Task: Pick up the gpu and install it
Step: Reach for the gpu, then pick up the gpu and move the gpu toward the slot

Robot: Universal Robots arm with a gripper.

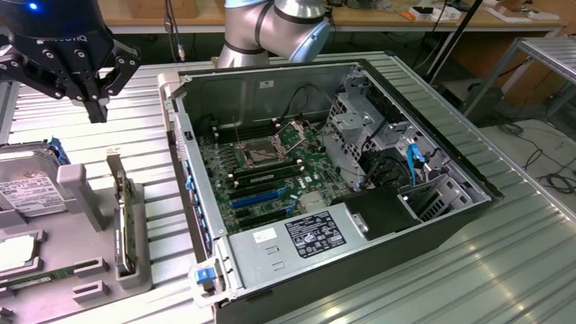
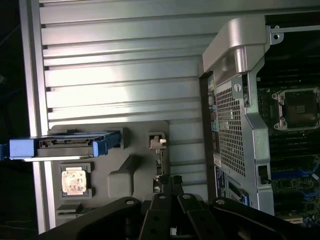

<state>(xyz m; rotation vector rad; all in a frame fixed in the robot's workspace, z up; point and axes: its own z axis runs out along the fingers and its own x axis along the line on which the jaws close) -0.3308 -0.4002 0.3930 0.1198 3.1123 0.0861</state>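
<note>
Jaws look drawn together with nothing between them. The gripper point(image 1: 90, 101) hangs in the upper left of the exterior view, above the ribbed metal table point(image 1: 135, 128) and well apart from anything it could take.

The graphics card point(image 1: 123, 216) has not been picked up. It stands on edge in a slot of the grey parts holder point(image 1: 81, 196) at the lower left of the exterior view, its metal bracket toward the top of the frame. In the wrist view the card point(image 2: 157, 145) shows edge-on in the holder point(image 2: 130, 170), just beyond the gripper point(image 2: 172, 207). So the arm seems lined up roughly over that part of the holder, though high above it.

Beside the card in the holder sit the hard drive point(image 1: 27, 192) with its blue rails, a processor chip point(image 1: 13, 253) and a memory stick point(image 1: 45, 275), all untouched as far as I can see.

The computer case point(image 1: 193, 223) lies open in the middle of the exterior view, the motherboard point(image 1: 270, 169) exposed. Its blue expansion slots point(image 1: 256, 197) carry no card.

By my reading, the task is at its very start: grasp, lift, carry and seating in the slot are all left to do.
</note>
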